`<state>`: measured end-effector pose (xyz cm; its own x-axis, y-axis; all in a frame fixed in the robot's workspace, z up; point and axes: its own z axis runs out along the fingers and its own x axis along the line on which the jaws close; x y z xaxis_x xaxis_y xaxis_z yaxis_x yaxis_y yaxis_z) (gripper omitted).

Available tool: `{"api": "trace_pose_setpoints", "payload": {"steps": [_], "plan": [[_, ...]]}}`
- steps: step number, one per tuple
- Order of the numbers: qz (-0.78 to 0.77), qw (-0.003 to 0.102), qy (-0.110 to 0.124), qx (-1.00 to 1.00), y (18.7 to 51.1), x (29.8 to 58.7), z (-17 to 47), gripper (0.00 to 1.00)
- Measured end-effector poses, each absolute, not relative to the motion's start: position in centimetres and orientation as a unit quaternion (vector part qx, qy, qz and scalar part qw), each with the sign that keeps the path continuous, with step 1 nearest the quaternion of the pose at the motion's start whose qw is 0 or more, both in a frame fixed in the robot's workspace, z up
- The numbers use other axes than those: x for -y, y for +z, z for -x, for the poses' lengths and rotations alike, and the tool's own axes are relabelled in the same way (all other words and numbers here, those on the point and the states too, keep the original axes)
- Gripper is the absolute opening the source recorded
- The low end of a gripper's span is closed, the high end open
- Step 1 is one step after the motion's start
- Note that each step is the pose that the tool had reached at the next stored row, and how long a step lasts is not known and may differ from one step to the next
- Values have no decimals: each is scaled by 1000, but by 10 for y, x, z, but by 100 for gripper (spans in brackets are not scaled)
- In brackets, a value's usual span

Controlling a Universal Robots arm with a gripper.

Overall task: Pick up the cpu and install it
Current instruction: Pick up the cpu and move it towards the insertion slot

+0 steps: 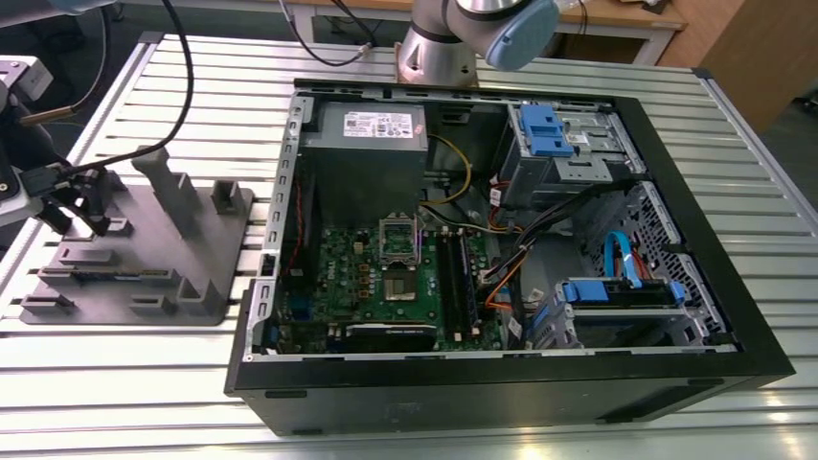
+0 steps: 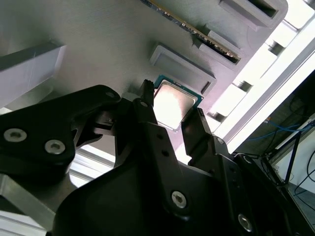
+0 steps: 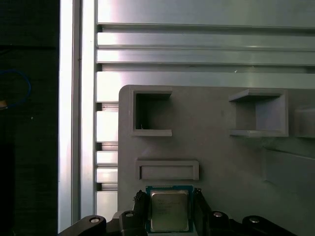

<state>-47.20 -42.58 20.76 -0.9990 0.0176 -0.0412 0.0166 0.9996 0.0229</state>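
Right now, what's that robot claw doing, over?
Gripper low over grey tray, straddling the cpu; grip unconfirmed. The cpu lies flat on the tray. Raised tray block close beside it.

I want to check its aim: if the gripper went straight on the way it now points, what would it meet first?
Most likely the cpu, which lies right ahead of the gripper on the grey tray. Whether any gap is left between them is unclear.
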Motion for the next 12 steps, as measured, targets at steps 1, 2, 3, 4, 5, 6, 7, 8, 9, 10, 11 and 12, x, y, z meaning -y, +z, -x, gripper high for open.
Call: {"api": "trace_pose_setpoints", "payload": {"steps": [1, 2, 3, 4, 5, 6, 7, 8, 9, 10, 11, 12], "plan": [[-9, 21, 11, -1000, 208, 426, 472, 47], [-9, 21, 11, -1000, 208, 426, 472, 47], [-9, 21, 11, -1000, 208, 426, 472, 47], [-9, 21, 11, -1000, 208, 426, 472, 47], [-9, 21, 11, -1000, 208, 426, 472, 47], [-9, 21, 11, -1000, 208, 426, 472, 47], [-9, 21, 11, -1000, 209, 426, 472, 47], [-9, 21, 11, -1000, 209, 426, 472, 47], [-9, 21, 11, -1000, 213, 426, 472, 47], [-9, 21, 11, -1000, 217, 426, 472, 47], [-9, 21, 11, -1000, 217, 426, 472, 47], [-9, 21, 11, -1000, 217, 426, 472, 47]]}}
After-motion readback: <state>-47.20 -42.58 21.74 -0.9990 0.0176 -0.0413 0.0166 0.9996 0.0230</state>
